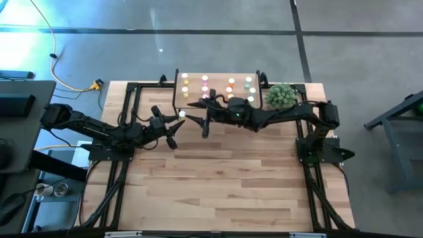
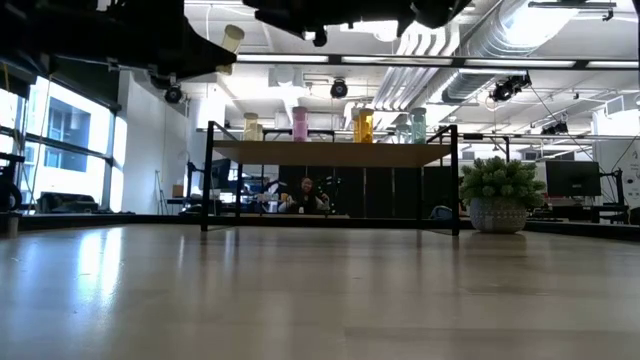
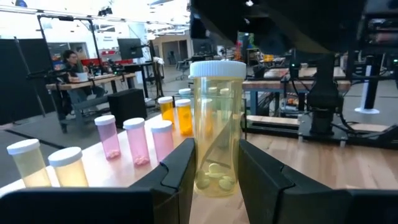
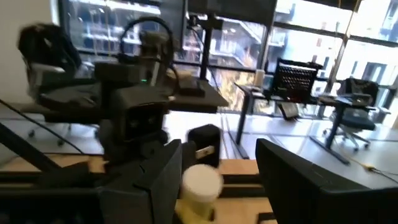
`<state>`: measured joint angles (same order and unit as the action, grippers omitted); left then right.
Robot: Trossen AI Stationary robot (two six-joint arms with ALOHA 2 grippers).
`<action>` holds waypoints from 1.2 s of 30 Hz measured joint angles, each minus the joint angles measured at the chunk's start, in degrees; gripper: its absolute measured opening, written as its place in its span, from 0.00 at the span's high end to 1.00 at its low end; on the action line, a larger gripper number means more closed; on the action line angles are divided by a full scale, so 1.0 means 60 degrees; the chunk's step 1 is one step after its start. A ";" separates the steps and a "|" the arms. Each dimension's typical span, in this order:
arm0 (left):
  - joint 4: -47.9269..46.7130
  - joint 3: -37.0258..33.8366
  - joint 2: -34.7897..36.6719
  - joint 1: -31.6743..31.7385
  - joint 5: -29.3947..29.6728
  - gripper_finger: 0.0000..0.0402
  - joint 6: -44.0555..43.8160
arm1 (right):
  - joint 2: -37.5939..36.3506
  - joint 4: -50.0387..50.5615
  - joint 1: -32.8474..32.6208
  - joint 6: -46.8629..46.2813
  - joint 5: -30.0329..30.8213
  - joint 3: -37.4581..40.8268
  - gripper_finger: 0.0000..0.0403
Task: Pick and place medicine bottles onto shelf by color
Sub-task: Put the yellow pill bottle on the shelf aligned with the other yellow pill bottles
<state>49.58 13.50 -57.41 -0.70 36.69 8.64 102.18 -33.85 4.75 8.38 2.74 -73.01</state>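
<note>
A yellow medicine bottle (image 3: 217, 118) with a white cap is in my left gripper (image 3: 216, 155), which is shut on it, high above the table's left half (image 1: 177, 120). In the low view the bottle (image 2: 230, 42) tilts. My right gripper (image 1: 197, 112) reaches in from the table's right and is open. One of its fingers stands close to the bottle's cap (image 4: 200, 185). The shelf (image 2: 330, 153) stands at the far edge on black legs. On it stand rows of yellow (image 3: 68, 167), pink (image 3: 135, 140), orange (image 3: 183, 117) and green (image 2: 418, 124) bottles. My left gripper pinches the yellow bottle's lower body (image 3: 211, 177) between its two fingers. The fingers come level from the table's left. The bottle is lifted clear of the table, cap up and somewhat tilted. My right gripper: I cannot tell whether its finger (image 4: 161, 180) touches the cap.
A green bushy plant in a pot (image 1: 281, 96) stands to the right of the shelf at the far edge. The wooden tabletop (image 1: 225, 178) lies bare in front of both arms. Beyond the table are desks and a seated person (image 3: 73, 62).
</note>
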 joint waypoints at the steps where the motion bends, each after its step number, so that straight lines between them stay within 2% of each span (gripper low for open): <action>1: 0.0000 0.0000 0.0000 0.0050 0.0002 0.76 0.0000 | 0.0033 0.0257 0.0044 0.0039 0.0000 -0.0210 0.51; 7: 0.0000 0.0000 0.0000 0.0564 -0.0006 0.76 0.0022 | 0.0034 0.0980 0.0293 0.0143 -0.0073 -0.0665 0.51; 11: 0.0000 0.0000 0.0000 0.1040 -0.0123 0.76 0.0016 | 0.0038 0.0900 0.0612 -0.0068 -0.1082 -0.0703 0.51; 16: 0.0000 0.0000 0.0000 0.1394 -0.0552 0.76 0.0006 | 0.0042 0.0286 0.0934 -0.0320 -0.1306 -0.0709 0.51; 21: -0.0031 0.0000 0.0000 0.1445 -0.0722 0.76 -0.0153 | 0.0386 -0.0477 0.1060 -0.0321 -0.1342 -0.0763 0.51; 29: -0.0147 -0.0004 -0.0004 0.1445 -0.0726 0.76 -0.0157 | 0.1201 0.0326 0.1083 -0.0401 -0.1654 -0.1435 0.51; 36: -0.0142 -0.0004 -0.0004 0.1445 -0.0728 0.76 -0.0153 | 0.1240 0.0903 0.1083 -0.0576 -0.1654 -0.1453 0.51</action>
<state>48.73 13.47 -57.43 7.97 32.32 7.73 109.62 -28.44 11.25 4.93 -7.18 -81.73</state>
